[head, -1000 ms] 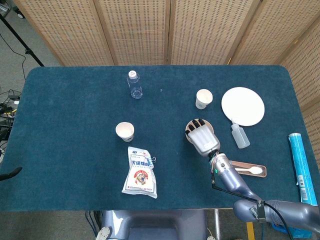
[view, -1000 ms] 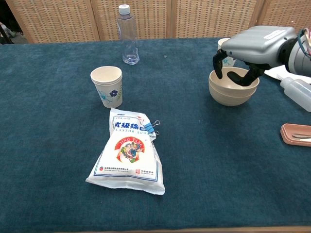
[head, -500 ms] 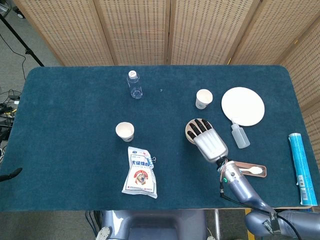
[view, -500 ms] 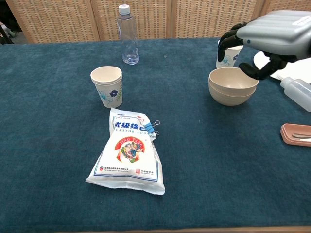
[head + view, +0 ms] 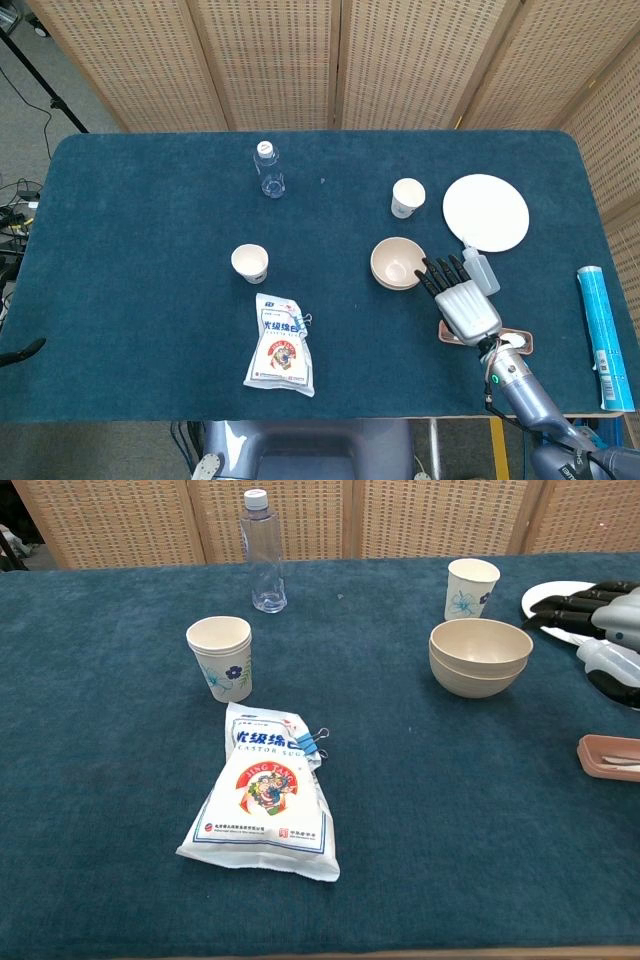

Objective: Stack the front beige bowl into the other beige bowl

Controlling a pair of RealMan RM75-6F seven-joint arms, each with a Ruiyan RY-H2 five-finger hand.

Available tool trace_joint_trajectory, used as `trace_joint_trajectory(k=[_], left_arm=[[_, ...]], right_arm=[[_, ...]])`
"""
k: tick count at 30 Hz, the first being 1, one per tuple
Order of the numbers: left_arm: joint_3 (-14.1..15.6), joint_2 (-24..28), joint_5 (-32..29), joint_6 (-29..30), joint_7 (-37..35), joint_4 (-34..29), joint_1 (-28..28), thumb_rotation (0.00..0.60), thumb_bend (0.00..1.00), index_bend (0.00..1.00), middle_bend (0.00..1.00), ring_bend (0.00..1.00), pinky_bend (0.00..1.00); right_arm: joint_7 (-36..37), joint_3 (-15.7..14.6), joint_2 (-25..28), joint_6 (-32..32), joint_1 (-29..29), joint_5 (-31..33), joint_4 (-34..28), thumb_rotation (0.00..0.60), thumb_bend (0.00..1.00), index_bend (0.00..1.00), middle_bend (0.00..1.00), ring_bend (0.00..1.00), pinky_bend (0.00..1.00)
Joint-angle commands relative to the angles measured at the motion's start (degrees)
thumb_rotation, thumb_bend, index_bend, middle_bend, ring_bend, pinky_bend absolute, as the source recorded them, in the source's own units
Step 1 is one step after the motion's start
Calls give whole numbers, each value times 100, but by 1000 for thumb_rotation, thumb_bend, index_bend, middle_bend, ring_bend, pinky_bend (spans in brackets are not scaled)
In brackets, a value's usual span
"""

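A: Looking from the head view first, where is the right hand (image 5: 463, 298) now?

B: It has drawn back toward the near right edge. A second ago it sat right over the beige bowls (image 5: 396, 264); now it hangs to their right, clear of them, fingers spread and holding nothing. It covers part of the squeeze bottle (image 5: 479, 270) and the pink tray (image 5: 524, 343).

A: And the bowls themselves?

B: They stand nested, one inside the other, on the blue table (image 5: 150, 220), just below the floral paper cup (image 5: 407, 198) and left of the white plate (image 5: 486, 212). Their spot has not changed. The other cup (image 5: 250, 263), the water bottle (image 5: 268, 170) and the sugar bag (image 5: 282, 345) lie as before.

A: What does the chest view add?

B: The stacked beige bowls (image 5: 480, 657) show fully uncovered, two rims visible one above the other. Earlier the right hand (image 5: 597, 604) arched over them; now only its dark fingertips (image 5: 560, 606) reach in at the right edge, stretched out and apart, above the squeeze bottle (image 5: 608, 662).

A: The left hand?

B: Only the head view shows it, a dark fingertip at the left edge.
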Motion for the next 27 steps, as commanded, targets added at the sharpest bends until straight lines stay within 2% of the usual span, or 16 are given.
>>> trace_joint_trajectory(k=[1,19,27], left_arm=[[-1,-5,-5,-8,11,2,-3,600,0,0,0,0,0],[-10,-28,-56,-56,55,25,-15,600,0,0,0,0,0],[-13,-28,-47,-25,22,33,-1,600,0,0,0,0,0]], right_arm=[[122,9,-123,-59,-72,-58,185,600,644,0,0,0,0],[401,4,-507,-32,-345,-556,670,600,644,0,0,0,0],[314,63,-630,-146,-363,-584,754,600,645,0,0,0,0]])
